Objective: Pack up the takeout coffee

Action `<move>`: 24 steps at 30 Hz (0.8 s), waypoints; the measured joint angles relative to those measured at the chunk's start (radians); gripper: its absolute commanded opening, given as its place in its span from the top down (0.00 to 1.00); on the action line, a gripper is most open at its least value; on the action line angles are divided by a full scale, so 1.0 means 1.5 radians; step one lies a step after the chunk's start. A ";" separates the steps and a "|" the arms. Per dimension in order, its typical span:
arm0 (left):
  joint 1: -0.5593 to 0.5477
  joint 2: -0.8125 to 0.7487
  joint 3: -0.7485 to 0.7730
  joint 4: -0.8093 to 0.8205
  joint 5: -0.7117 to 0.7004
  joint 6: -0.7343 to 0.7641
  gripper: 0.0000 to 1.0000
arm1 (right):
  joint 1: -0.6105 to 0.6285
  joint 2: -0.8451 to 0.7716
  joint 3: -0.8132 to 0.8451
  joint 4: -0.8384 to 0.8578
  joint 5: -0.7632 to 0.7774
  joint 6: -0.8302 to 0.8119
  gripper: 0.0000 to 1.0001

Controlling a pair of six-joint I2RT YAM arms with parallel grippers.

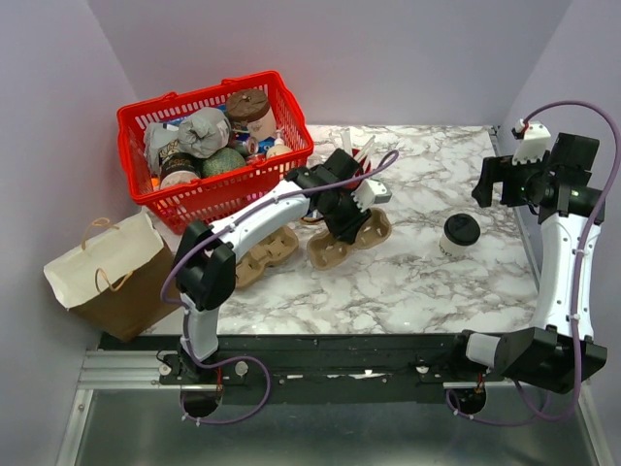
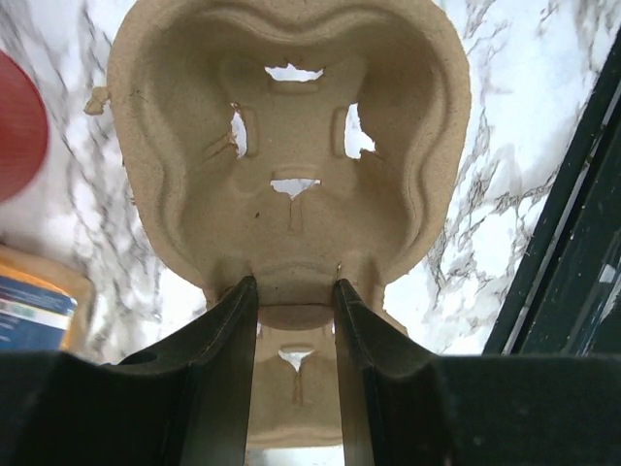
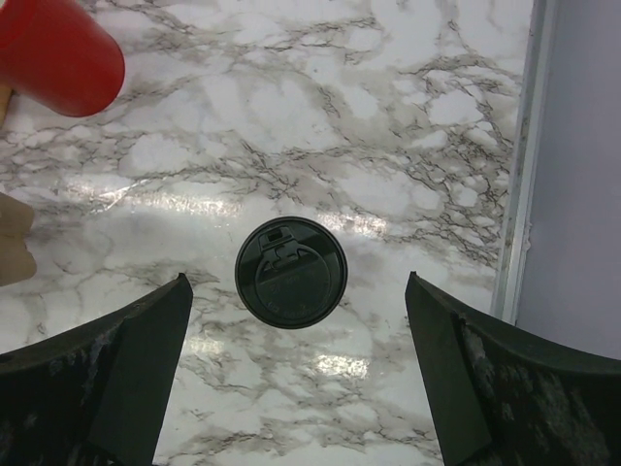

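**Layout.** The bench carries a red basket of mixed goods at the far left. A paper bag stands tilted off the left edge. Two pulp cup carriers sit near the middle. The left tool is clamped on the central ridge of the right-hand carrier, one finger on each side. The coffee stands upright on the bench, well apart from that carrier, toward the right. The right tool hovers above it with its fingers spread wide and nothing between them but air.

**Hazards.**
- A descent that is off-centre would put one finger on the lid and tip the coffee. It is likely light and tall for its base.
- A grip on the lid alone may pop it off. A hard squeeze on the paper wall may buckle it.
- The pulp ridge is thin, so a pull by the left tool could tear it or let the carrier swing.

**Not visible.**
- The cup wall is hidden in the right wrist view, where only the lid shows.
- The height of the right tool above the lid cannot be judged exactly.
- A red cup is cut off at the corner of that view.
- The bag's mouth is not clearly visible.
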 measured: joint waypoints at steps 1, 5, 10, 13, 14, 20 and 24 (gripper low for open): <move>0.000 -0.005 -0.019 0.004 -0.005 -0.008 1.00 | 0.000 0.000 0.002 0.000 0.000 0.003 0.00; 0.007 -0.058 -0.161 0.014 -0.035 -0.045 1.00 | 0.000 0.008 0.010 -0.001 -0.007 0.019 0.00; 0.055 -0.151 -0.339 0.015 -0.051 -0.108 1.00 | 0.000 0.031 0.038 0.000 -0.019 0.038 0.00; 0.090 -0.205 -0.413 0.017 -0.062 -0.153 1.00 | 0.000 0.037 0.048 0.000 -0.023 0.046 0.00; 0.095 -0.216 -0.426 0.017 -0.066 -0.164 1.00 | 0.000 0.039 0.049 0.000 -0.023 0.048 0.00; 0.097 -0.241 -0.456 0.023 -0.069 -0.201 0.60 | 0.000 0.052 0.050 0.000 -0.033 0.058 0.00; 0.097 -0.241 -0.444 0.016 -0.068 -0.183 0.43 | 0.000 0.060 0.053 -0.001 -0.039 0.062 0.00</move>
